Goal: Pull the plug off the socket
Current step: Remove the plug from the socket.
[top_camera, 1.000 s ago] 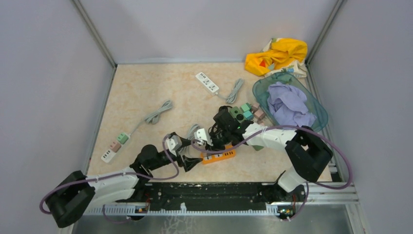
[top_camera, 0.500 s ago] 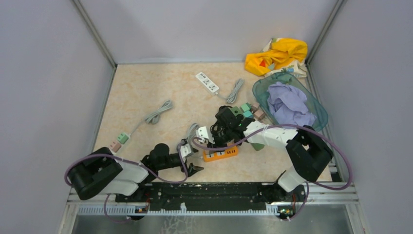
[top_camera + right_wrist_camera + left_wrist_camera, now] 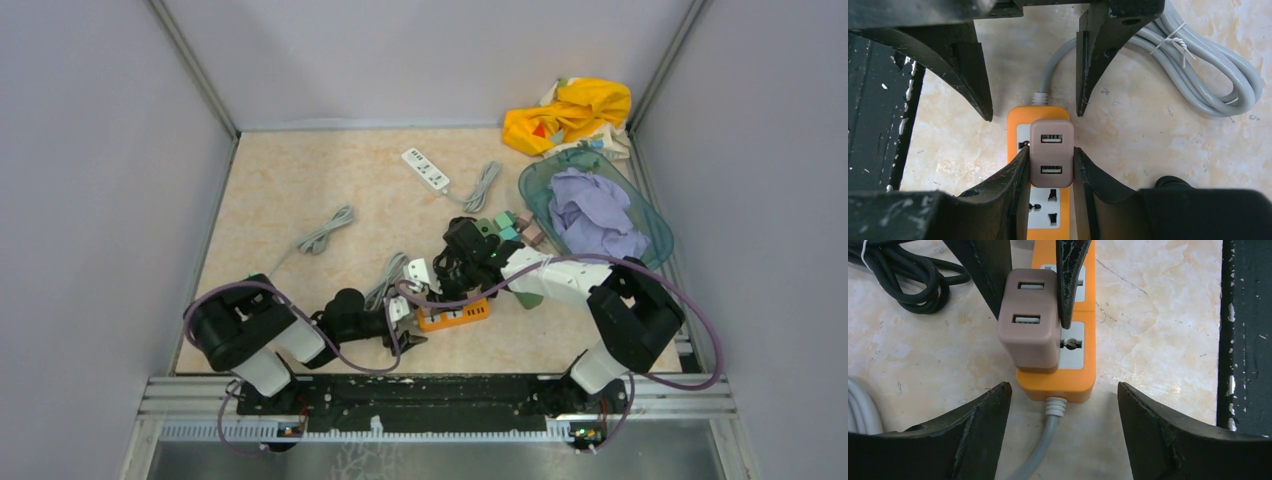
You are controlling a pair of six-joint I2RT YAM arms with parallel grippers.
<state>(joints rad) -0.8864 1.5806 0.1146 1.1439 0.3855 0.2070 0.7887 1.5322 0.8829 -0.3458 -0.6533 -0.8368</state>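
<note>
**Item 1: plug**. The brown 2-port block is sitting upright in the orange power strip, in the socket nearest the cord end. It is overhanging 1 long edge of the strip.

**Item 2: orange power strip.** It is lying flat on the table, near the front edge and between the 2 arms. Its long axis is running roughly left to right in the top view. Its grey cord is leaving toward the left arm.

**Item 3: right gripper**. It is reaching in from the strip's far end, along the long axis. Its fingers are closing narrowly on the plug's 2 side faces and touching both. How firmly they are pressing cannot be told, though the hold looks seated.

**Item 4: left gripper**. It is spreading wide and holding nothing. Its 2 fingers are straddling the cord end, clear of the strip on both sides.

**Note.** The right arm is the nearer to the plug, so the pull is likely going straight up, away from the strip's face.
</note>
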